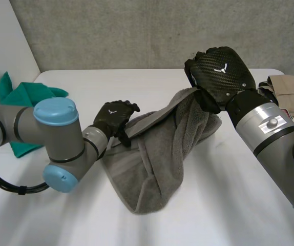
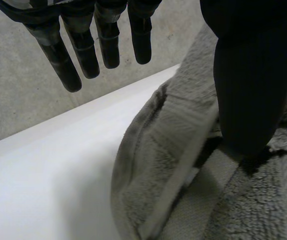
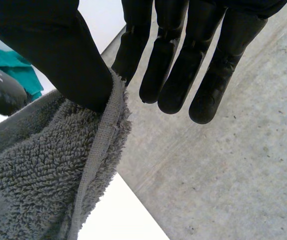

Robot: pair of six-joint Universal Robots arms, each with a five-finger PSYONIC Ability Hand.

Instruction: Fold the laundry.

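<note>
A grey towel [image 1: 157, 154] lies bunched in the middle of the white table [image 1: 213, 205], with one end raised toward the right. My right hand [image 1: 221, 72] holds that raised end above the table. In the right wrist view its thumb [image 3: 53, 55] pinches the towel's hemmed edge [image 3: 101, 145] against a finger. My left hand [image 1: 115, 117] is over the towel's left edge, low near the table. In the left wrist view its fingers [image 2: 83, 45] stretch straight, clear of the cloth, and its thumb [image 2: 248, 75] rests on the towel [image 2: 158, 165].
A green cloth [image 1: 24, 97] lies crumpled at the table's left side, behind my left arm. Beige clothing [image 1: 290, 92] is piled at the far right edge. A grey wall rises behind the table's far edge.
</note>
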